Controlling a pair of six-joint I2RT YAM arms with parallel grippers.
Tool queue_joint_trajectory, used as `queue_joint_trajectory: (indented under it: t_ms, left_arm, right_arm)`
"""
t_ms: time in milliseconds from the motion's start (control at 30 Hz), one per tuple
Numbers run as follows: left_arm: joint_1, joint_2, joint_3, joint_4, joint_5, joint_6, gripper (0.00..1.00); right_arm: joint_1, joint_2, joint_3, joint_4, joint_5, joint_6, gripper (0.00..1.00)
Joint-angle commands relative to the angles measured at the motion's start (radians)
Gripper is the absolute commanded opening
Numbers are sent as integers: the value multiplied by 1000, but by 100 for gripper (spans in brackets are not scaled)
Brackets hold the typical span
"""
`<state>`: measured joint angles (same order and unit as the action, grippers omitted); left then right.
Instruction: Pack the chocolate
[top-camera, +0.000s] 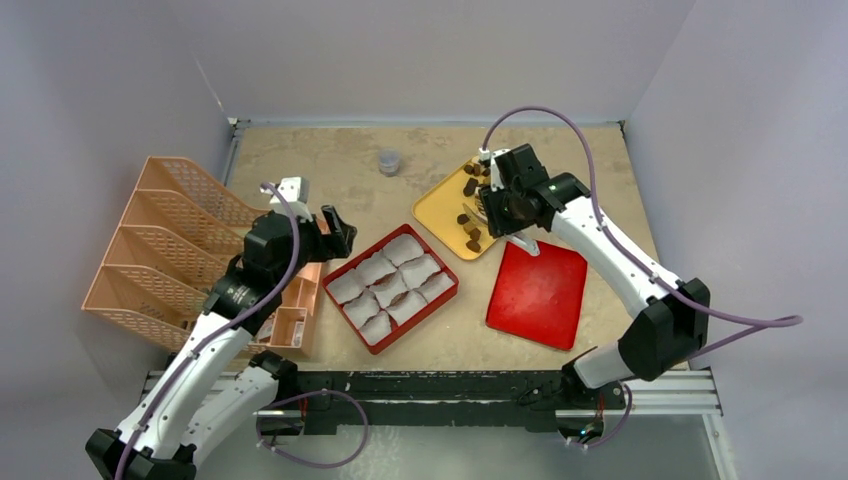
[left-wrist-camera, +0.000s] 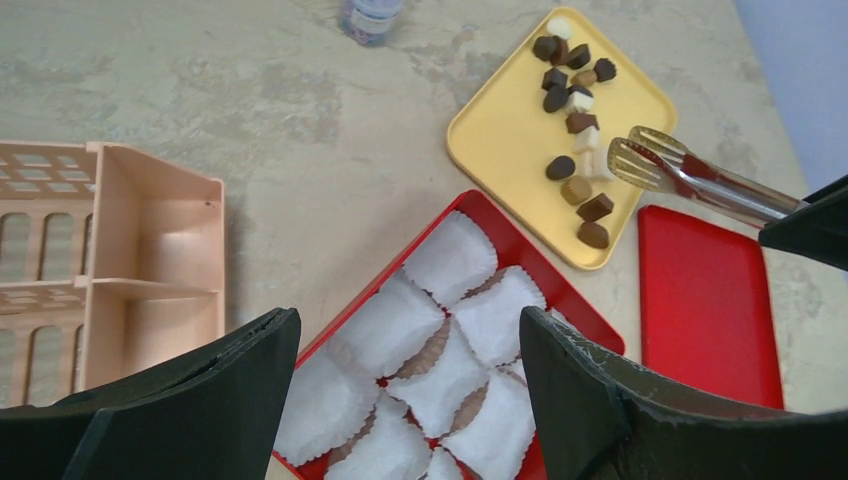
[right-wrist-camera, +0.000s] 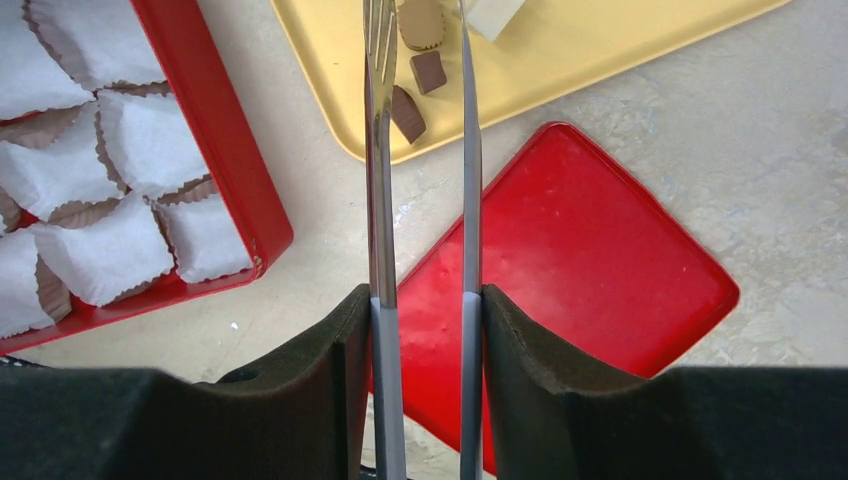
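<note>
Left gripper (left-wrist-camera: 408, 325): fingers wide open, holding nothing, above the red box (right-wrist-camera: 225, 150) with about nine white paper cups (left-wrist-camera: 450, 258). Right gripper (right-wrist-camera: 425, 300): fingers clamped on one pair of metal tongs (right-wrist-camera: 380, 200), tips over the yellow tray (left-wrist-camera: 500, 140). Chocolate (left-wrist-camera: 581, 121): roughly fourteen pieces on that tray. One red lid (left-wrist-camera: 705, 300) just beside it. Left wrist view shows the tong tips; the right wrist view crops them. Only the top view shows the whole peach organizer (top-camera: 170, 250).

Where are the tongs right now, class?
In the left wrist view the tongs sit right of centre, held by the right gripper, tips over the yellow tray beside the chocolate, handles over the red lid.
</note>
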<state>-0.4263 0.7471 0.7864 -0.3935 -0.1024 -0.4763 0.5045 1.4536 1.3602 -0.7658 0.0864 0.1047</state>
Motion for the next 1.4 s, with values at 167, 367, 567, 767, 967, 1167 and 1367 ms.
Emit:
queue_joint_trajectory:
  t_ms: [167,367,567,767,967,1167,1367]
  left_arm:
    - [4,22,10,-10,-30,48,80]
    - [4,14,4,-7,-31,49,80]
    - [4,14,5,-8,-38,50,80]
    - [4,11,4,-8,-43,51,80]
    - [4,8,4,-8,-45,50,80]
    - [4,2,4,-11,-46,50,80]
    - [4,-3,5,-14,-48,50,80]
  right_arm:
    - [-7,29,-15,0,11,1,43]
    - [-22,44,-48,23,-31,-8,42]
    - [-27,68,-65,34,-54,-17,42]
    - [-31,79,-58,33,-57,-22,32]
    - [-31,58,-49,22,-51,-14,16]
    - [-30,35,-41,12,-46,-2,1]
    - [-30,28,-30,11,-18,0,0]
